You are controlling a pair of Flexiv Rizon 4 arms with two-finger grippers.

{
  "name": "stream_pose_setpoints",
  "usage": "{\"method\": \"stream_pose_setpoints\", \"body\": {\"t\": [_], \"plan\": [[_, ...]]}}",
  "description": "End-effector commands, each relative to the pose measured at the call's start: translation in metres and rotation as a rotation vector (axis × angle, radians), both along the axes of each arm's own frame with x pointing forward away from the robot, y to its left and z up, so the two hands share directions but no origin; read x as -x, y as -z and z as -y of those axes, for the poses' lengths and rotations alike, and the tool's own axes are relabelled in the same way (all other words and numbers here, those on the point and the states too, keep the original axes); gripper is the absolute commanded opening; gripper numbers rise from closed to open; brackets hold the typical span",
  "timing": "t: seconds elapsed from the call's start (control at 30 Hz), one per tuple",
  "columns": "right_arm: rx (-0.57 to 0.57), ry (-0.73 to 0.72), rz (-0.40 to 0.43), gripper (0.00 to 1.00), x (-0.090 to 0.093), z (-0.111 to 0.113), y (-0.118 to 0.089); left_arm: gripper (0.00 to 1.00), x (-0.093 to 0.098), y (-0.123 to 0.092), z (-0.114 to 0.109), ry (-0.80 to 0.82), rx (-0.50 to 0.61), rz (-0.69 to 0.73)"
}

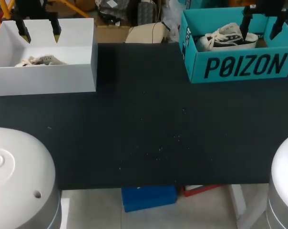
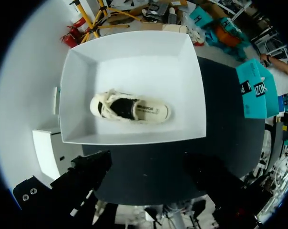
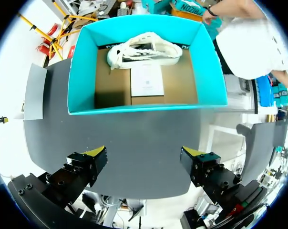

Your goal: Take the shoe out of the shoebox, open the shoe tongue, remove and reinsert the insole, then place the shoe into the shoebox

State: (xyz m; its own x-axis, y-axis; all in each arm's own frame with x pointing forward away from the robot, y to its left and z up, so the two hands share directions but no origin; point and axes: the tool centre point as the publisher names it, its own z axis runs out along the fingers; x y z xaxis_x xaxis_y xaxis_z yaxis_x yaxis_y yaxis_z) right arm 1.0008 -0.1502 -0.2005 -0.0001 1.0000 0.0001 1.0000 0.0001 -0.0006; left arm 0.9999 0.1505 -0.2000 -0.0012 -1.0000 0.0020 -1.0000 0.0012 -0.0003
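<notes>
Left gripper (image 1: 39, 31) and right gripper (image 3: 144, 156) both hang wide open, empty (each above its own box), so nothing's started yet: cream shoe (image 2: 149, 110) sits in white shoebox (image 2: 195, 95), black-and-white shoe (image 3: 144, 47) in teal shoebox (image 3: 149, 109).

White box (image 1: 48, 76): near wall hides most of pale shoe (image 1: 39, 60).
Teal box (image 1: 244, 67): front wall hides lower part of black-and-white shoe (image 1: 227, 37).
Left gripper (image 2: 148, 167): fingertips (image 2: 94, 167) dark and blurred in wrist view.
</notes>
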Motion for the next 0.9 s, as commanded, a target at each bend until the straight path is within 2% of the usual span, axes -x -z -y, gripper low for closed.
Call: {"method": "stream_pose_setpoints", "body": {"t": [0.03,0.1,0.47,0.53,0.57,0.9], "plan": [[0.005,-0.174,0.035,1.0,-0.001,-0.002,-0.003,1.0,0.0,0.0,0.0,0.0,0.0,0.0],[0.073,-0.587,0.062,1.0,0.009,-0.004,-0.01,1.0,0.0,0.0,0.0,0.0,0.0,0.0],[0.073,-0.587,0.062,1.0,0.009,-0.004,-0.01,1.0,0.0,0.0,0.0,0.0,0.0,0.0],[0.078,-1.003,0.071,1.0,0.01,-0.009,-0.015,1.0,0.0,0.0,0.0,0.0,0.0,0.0],[0.161,-1.194,0.033,1.0,0.011,-0.005,-0.019,1.0,0.0,0.0,0.0,0.0,0.0,0.0],[0.161,-1.194,0.033,1.0,0.011,-0.005,-0.019,1.0,0.0,0.0,0.0,0.0,0.0,0.0]]}}
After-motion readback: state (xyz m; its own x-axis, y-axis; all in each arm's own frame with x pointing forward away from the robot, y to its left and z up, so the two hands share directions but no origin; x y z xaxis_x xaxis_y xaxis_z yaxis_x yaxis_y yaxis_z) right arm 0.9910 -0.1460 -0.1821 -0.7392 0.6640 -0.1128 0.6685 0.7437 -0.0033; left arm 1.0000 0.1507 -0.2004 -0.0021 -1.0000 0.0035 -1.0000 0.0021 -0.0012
